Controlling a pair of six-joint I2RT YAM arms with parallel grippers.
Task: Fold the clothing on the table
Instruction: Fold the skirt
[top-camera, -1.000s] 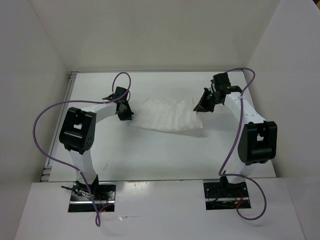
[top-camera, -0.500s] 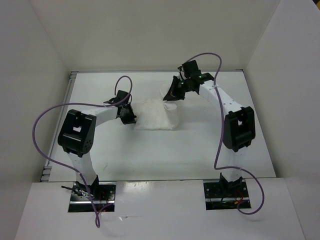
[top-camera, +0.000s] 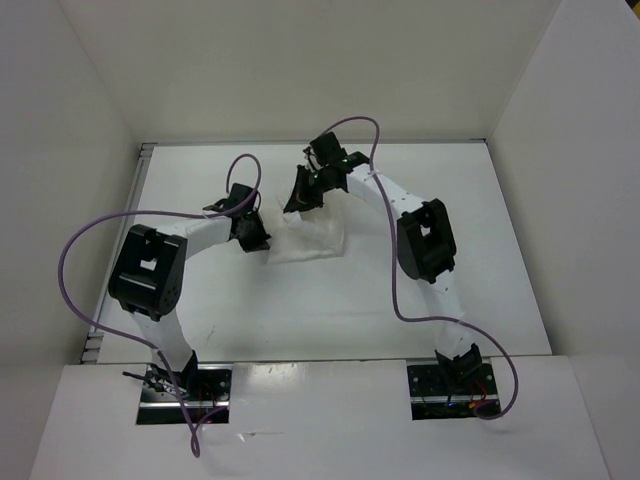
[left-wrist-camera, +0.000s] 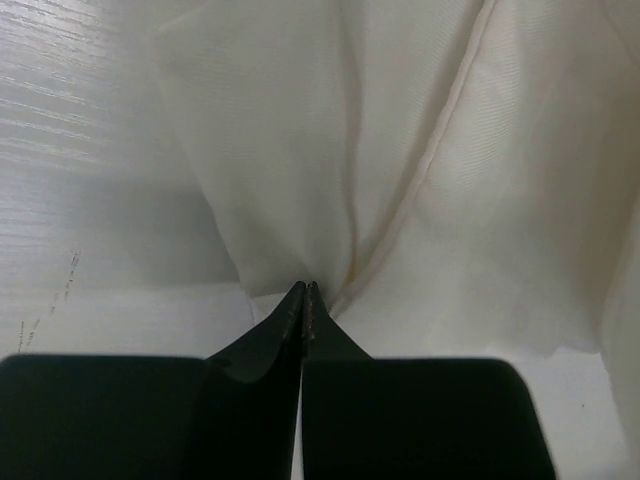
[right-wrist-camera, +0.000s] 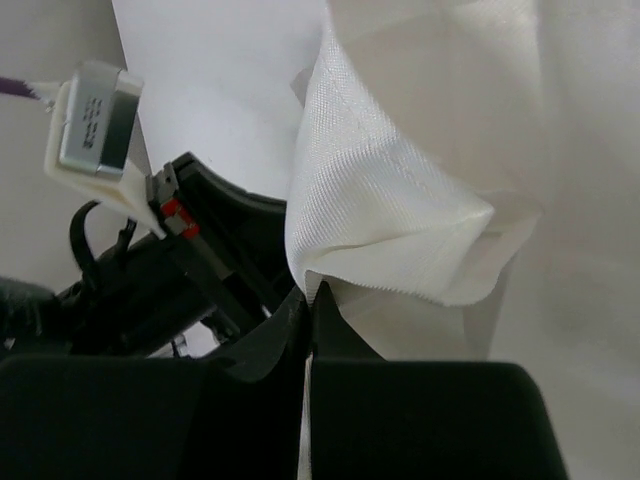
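**A:** Where is the clothing (top-camera: 310, 243)?

**B:** It lies bunched in a small heap on the table (top-camera: 340, 310), left of the middle and toward the far side. Part of it is doubled over. Both grippers are at the heap's left end, near each other.

**A:** And the left gripper (left-wrist-camera: 304, 290)?

**B:** It is low at the heap's left edge. Its fingers are pressed together on a pinch of the fabric, and creases fan away from the tips.

**A:** The right gripper (right-wrist-camera: 309, 292)?

**B:** Its fingers are also clamped tight, nipping a folded flap of the clothing. The flap's doubled corner stands out just past the tips. This gripper sits at the heap's far left corner, with the right arm (top-camera: 425, 240) stretched across the table to reach it.
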